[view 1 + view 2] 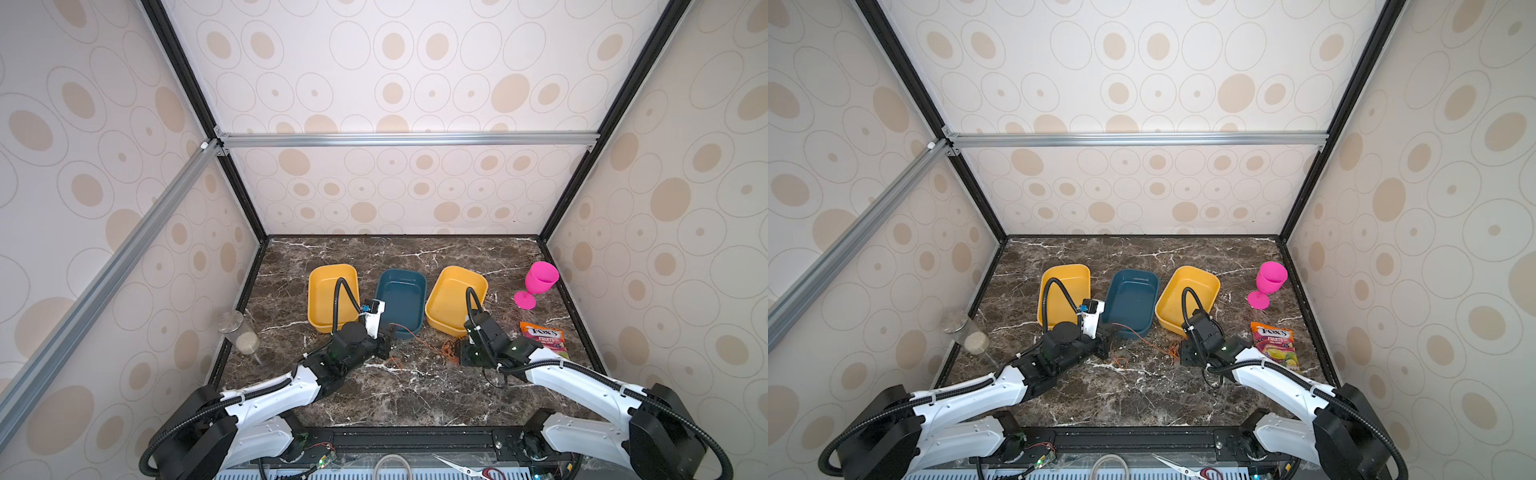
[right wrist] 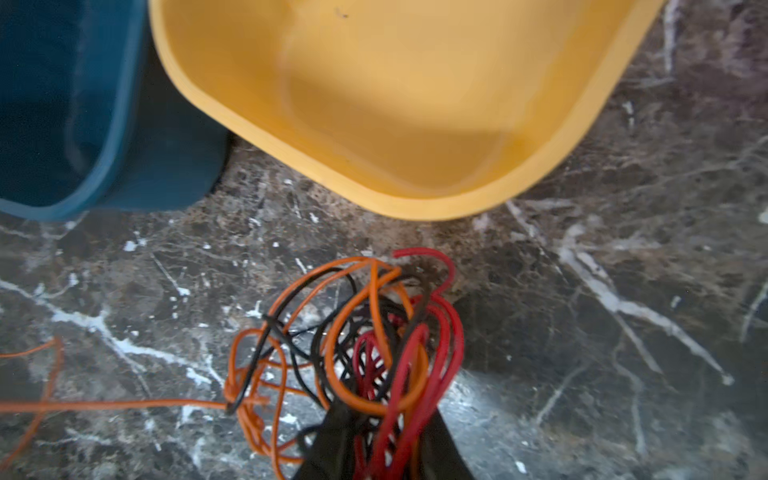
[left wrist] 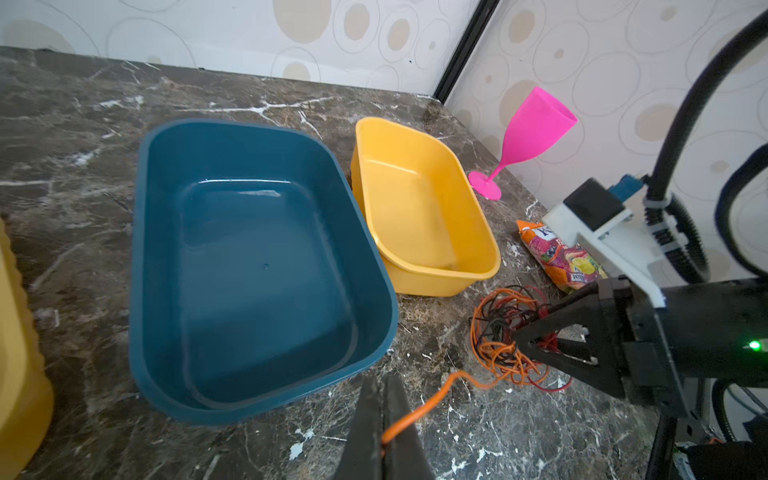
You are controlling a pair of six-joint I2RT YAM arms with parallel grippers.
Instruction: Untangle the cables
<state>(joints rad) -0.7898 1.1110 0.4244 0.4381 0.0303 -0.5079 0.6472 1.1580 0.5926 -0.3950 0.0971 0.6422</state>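
Your cables (image 2: 353,357) lie as one loose knot of orange, red and black loops on the counter (image 1: 399,395), just in front of the right yellow tray (image 3: 419,208) and not touching it. One orange strand (image 3: 419,412) runs out of the knot toward the front of the blue tray (image 3: 257,291), and your left claw (image 3: 384,419) is clenched on it. Your right claw (image 3: 519,338) is pushed into the knot with red loops between its jaws. I cannot tell whether it pinches them or only brackets them.

Expect these wires to weigh almost nothing and to be limp but springy. They will likely slip through smooth pads under a hard pull, and they will drag the whole knot along unless something pins it. Take hold near a free end or on a single run clear of the crossings (the orange one you have looks a sound choice), never on a mixed bundle. Pull low and slowly, because a jerk would probably cinch the loops tighter.

All three trays look empty. The blue one and the right yellow one show bare floors, and the left yellow tray (image 1: 324,291) shows nothing in the part you can see. A clear jar (image 1: 239,332) by the left wall holds a pale, grainy fill at its bottom.
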